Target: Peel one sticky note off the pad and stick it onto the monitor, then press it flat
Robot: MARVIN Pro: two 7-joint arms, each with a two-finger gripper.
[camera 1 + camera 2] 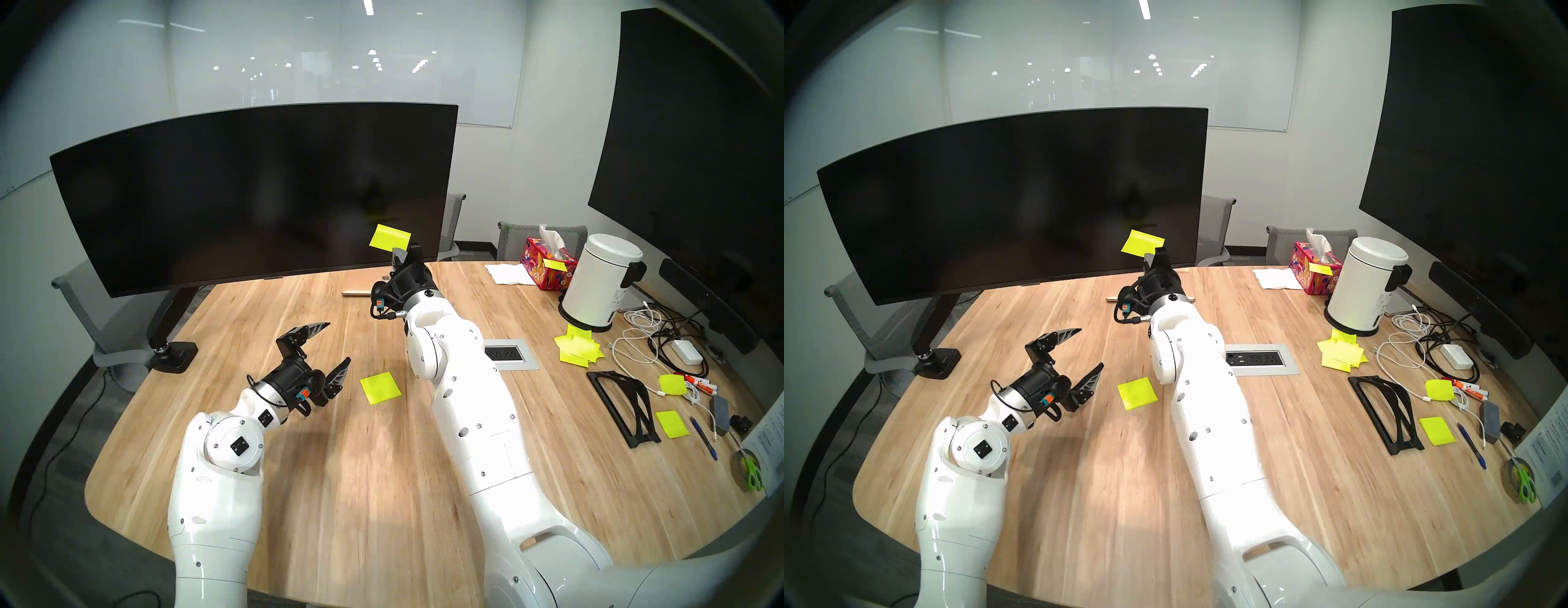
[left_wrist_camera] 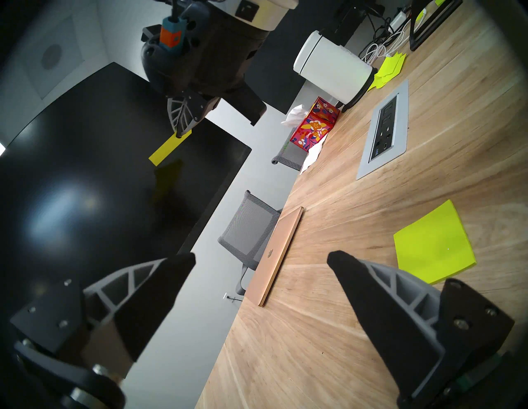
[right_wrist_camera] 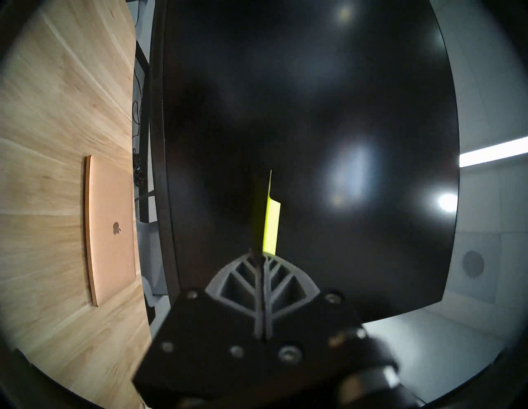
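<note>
Now our right hand (image 1: 402, 250) is pinched tight on the sticky note (image 1: 389, 237), just short of the monitor (image 1: 254, 195). We should turn its face square to the glass before touching. Left hand (image 1: 335, 344) hangs wide beside the pad (image 1: 380, 387) on the tabletop (image 1: 339, 488).

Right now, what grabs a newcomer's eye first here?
The neon sticky note pinched in the right gripper, raised in front of the wide curved monitor near its lower right. Then the matching pad lying on the table beside the wide-open left gripper.
</note>
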